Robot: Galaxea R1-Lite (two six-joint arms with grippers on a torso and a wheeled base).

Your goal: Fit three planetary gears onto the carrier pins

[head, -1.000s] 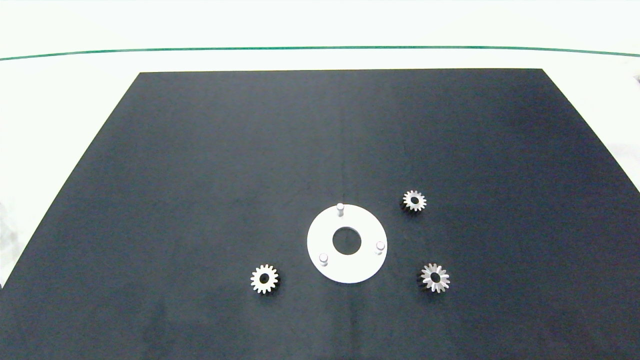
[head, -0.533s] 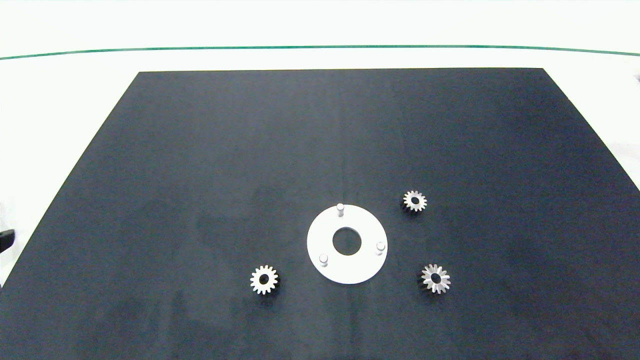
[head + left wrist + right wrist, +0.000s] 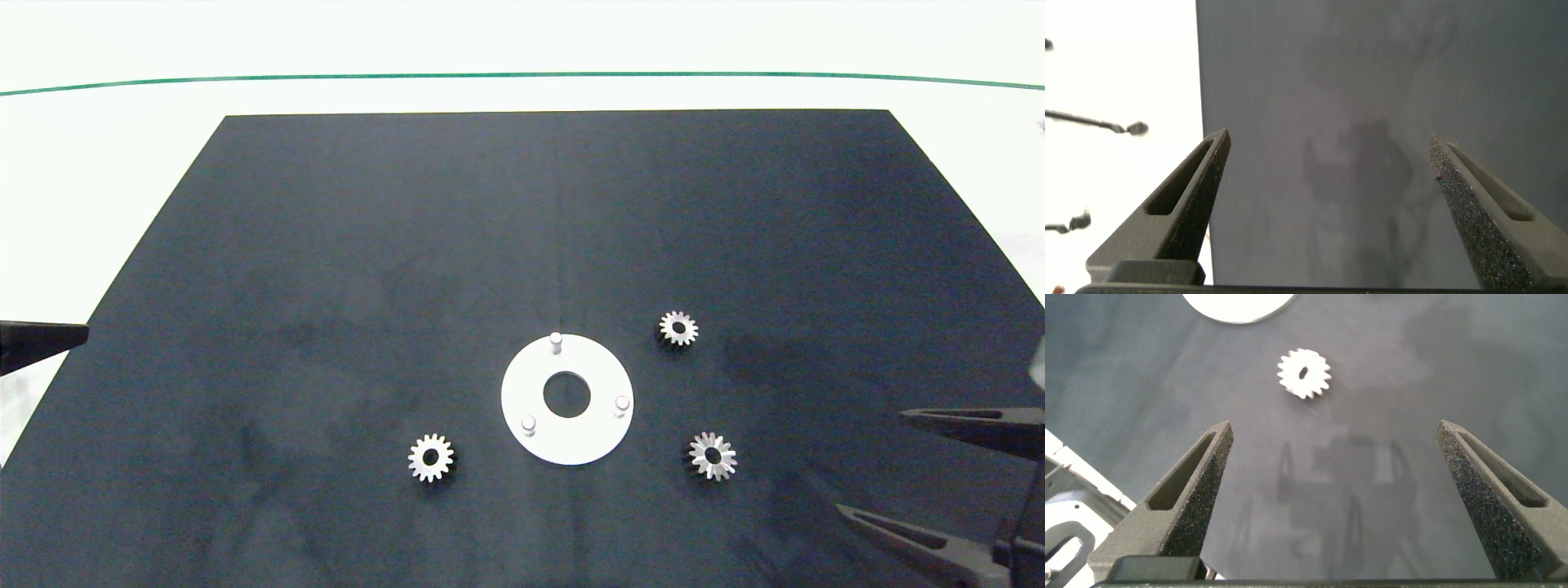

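Observation:
The flat white disc lies on the black mat, and its three carrier pins stand bare. Three silvery planetary gears lie flat around it: one at the near left, one at the far right, one at the near right. My right gripper is open at the lower right, a little to the right of the near-right gear, which lies ahead of its fingers. My left gripper is open over the mat's left edge, and one of its fingers shows at the left border.
The black mat covers most of the white table. A green line runs across the far side. In the right wrist view, a slice of the disc lies beyond the gear and a light fixture sits past the mat's corner.
Both arms have come into the head view: the right gripper from the lower right toward the near-right gear, the left finger further in from the left edge. Gears and disc have not moved.

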